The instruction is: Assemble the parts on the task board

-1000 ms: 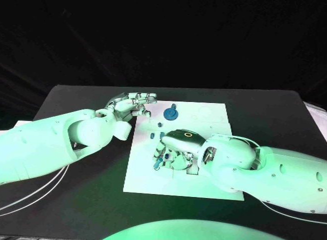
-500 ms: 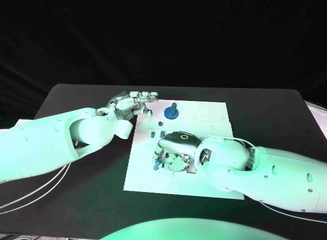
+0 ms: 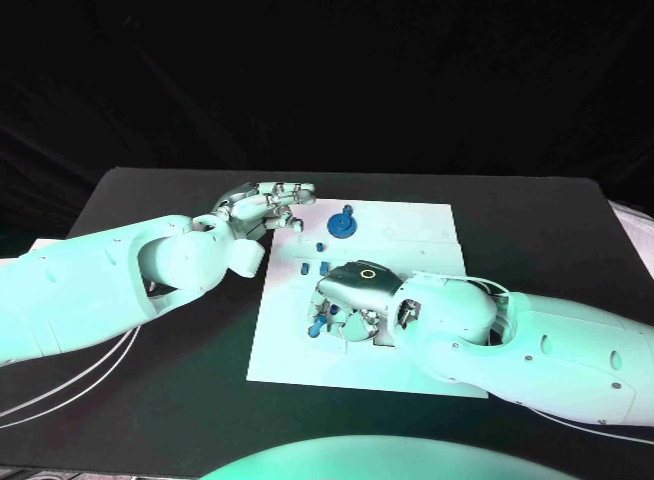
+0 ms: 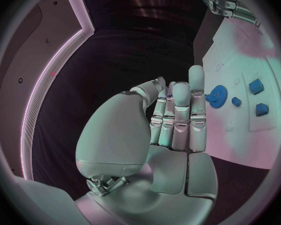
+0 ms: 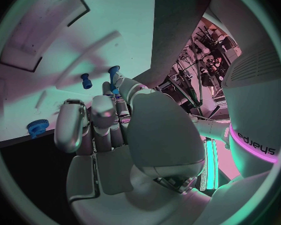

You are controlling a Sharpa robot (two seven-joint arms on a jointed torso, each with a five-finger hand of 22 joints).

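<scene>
Hands flank the board point(image 3: 414, 372) as assembly goes on.
At left, the left hand point(image 3: 264, 207) hovers off the board's far corner, fingers curled, empty; a blue gear point(image 3: 343, 226) lies just beside it. Farther right, the right hand point(image 3: 353, 300) pinches a blue peg point(image 5: 113, 75) at a slant, mid-board.

Your head view looks steeply down on the task board point(image 3: 414, 225); each wrist view peers close from behind its own hand; all three share the blue gear point(image 3: 343, 227).
</scene>
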